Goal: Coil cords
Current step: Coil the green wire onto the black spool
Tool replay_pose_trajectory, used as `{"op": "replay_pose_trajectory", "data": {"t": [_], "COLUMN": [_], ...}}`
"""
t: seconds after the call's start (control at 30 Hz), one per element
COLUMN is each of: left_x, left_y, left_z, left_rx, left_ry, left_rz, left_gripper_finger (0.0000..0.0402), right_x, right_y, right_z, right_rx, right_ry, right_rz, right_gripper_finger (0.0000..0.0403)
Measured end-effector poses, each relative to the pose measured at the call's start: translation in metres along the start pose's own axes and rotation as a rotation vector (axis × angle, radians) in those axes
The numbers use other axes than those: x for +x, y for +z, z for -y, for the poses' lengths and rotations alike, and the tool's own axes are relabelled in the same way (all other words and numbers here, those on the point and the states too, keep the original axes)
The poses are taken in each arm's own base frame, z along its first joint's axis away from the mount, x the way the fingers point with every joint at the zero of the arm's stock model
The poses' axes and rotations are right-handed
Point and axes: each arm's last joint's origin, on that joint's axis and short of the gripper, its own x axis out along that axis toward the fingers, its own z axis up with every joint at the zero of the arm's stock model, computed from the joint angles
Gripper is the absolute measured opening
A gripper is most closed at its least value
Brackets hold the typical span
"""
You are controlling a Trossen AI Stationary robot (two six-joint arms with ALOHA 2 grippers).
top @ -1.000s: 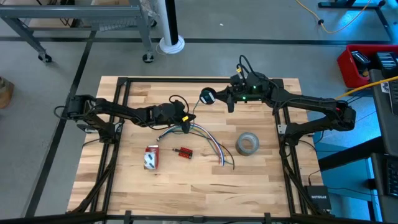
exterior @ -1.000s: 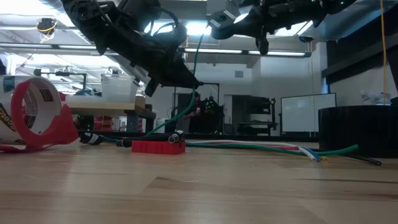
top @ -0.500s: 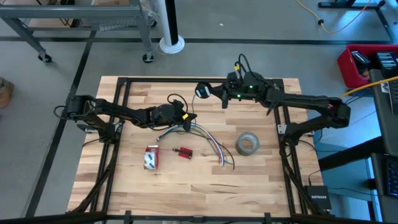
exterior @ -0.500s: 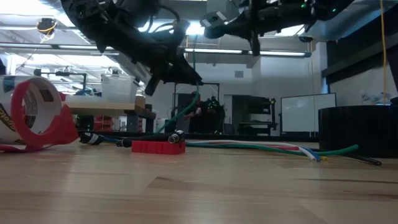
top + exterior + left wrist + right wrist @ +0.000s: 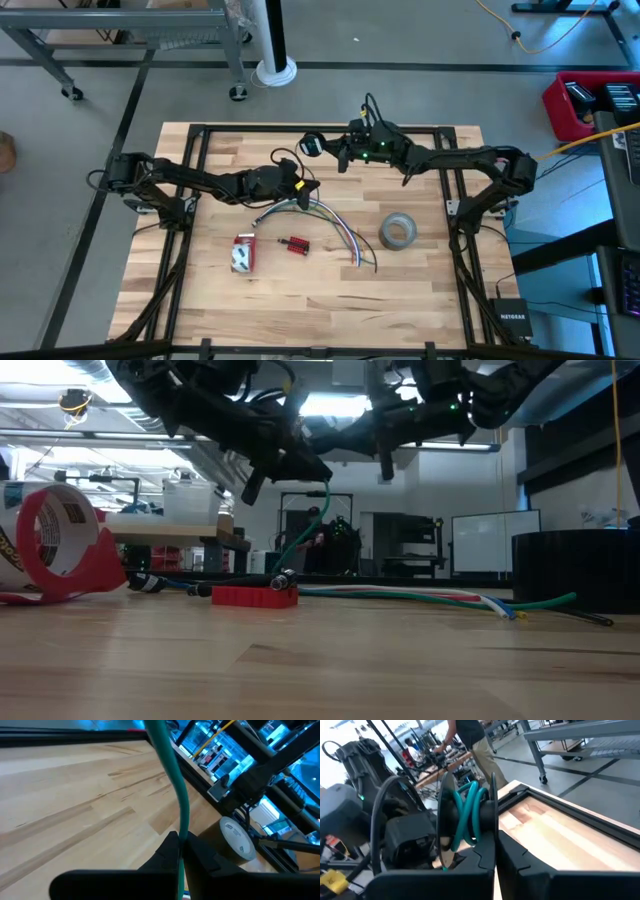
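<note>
The teal cord [image 5: 172,775] is thin, light and limp. The left end effector [image 5: 179,851] pinches it above the surface; the right end effector [image 5: 494,851] clamps the spool [image 5: 465,817] with its coils.

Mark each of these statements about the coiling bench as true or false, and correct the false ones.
1. The left gripper is shut on a green cord. True.
2. The right gripper holds a spool with teal cord wound on it. True.
3. The grey tape roll is held in the air by the right arm. False: it lies on the wooden table, untouched.
4. The small red block lies on the table near the loose cords. True.
5. Both grippers are resting on the table top. False: in the low view both hang above it.
</note>
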Motion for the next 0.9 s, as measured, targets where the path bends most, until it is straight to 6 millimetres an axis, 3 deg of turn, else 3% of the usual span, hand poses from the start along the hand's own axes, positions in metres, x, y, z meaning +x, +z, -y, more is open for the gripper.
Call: {"op": "replay_pose_trajectory", "data": {"t": [0.5,0.67,0.9], "left_x": [0.008,0.007,0.008], "left_y": [-0.01,-0.011,0.003], "left_z": [-0.003,0.009,0.031], "left_rx": [-0.098,-0.063,0.025], "left_ry": [0.01,-0.026,-0.083], "left_rz": [-0.029,-0.034,0.003], "left_gripper_finger": [0.0,0.0,0.0], "right_x": [0.002,0.002,0.005], "right_y": [0.004,0.001,-0.002], "right_z": [-0.009,-0.009,-0.006], "right_rx": [0.052,0.031,0.023], "right_ry": [0.094,0.07,0.043], "right_rz": [0.052,0.04,0.038], "right_gripper_finger": [0.0001,0.0001,0.0001]}}
